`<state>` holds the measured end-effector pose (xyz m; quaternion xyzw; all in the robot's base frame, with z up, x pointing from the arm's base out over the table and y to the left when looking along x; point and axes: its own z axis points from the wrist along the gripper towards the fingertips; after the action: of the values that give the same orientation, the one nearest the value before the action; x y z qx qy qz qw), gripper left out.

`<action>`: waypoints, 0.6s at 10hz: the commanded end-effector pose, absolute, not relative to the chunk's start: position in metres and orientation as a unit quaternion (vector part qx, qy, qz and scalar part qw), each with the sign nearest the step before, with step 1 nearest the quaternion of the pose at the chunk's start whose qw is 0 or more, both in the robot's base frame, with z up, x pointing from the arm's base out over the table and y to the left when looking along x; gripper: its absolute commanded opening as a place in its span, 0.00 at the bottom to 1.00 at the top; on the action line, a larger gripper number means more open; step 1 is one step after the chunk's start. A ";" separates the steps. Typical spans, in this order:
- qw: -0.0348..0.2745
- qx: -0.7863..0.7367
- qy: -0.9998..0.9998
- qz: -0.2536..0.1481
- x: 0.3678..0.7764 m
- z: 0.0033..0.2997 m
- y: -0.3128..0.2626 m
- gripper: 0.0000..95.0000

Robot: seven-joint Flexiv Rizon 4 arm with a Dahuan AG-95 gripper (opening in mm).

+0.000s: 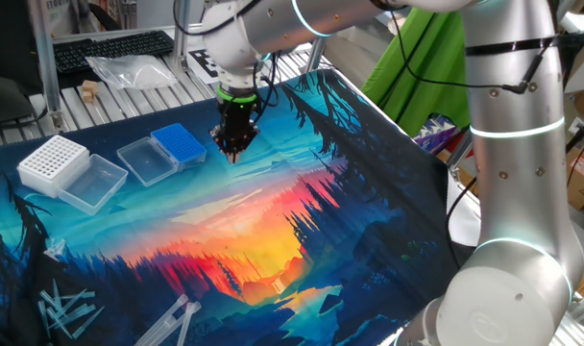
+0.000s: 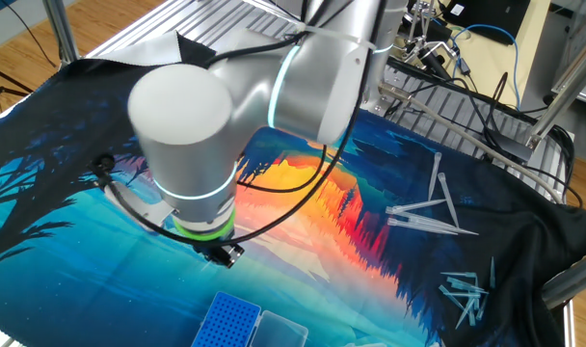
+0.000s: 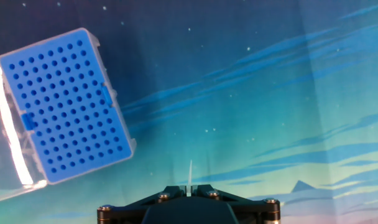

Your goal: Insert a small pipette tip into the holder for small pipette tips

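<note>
The gripper points straight down over the counter, its jaws pinched shut on a small pipette tip that sticks out between them. In the hand view, the blue holder for small pipette tips lies up and left of the gripper, apart from it, clear lid swung open.

Even bright overhead light is falling across all views, shadows staying soft. Glare is showing on the clear lid at the hand view's left edge. The arm is looming large and slightly soft; the mat is looking crisp.
</note>
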<state>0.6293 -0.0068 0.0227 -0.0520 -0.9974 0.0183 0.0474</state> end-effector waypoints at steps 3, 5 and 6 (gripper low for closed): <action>0.046 -0.050 -0.998 0.017 0.624 0.023 -0.010 0.00; 0.045 -0.050 -0.998 0.017 0.619 0.021 -0.012 0.00; 0.044 -0.050 -0.998 0.017 0.614 0.018 -0.013 0.00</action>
<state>0.6137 -0.0121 0.0175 -0.0500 -0.9977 0.0152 0.0426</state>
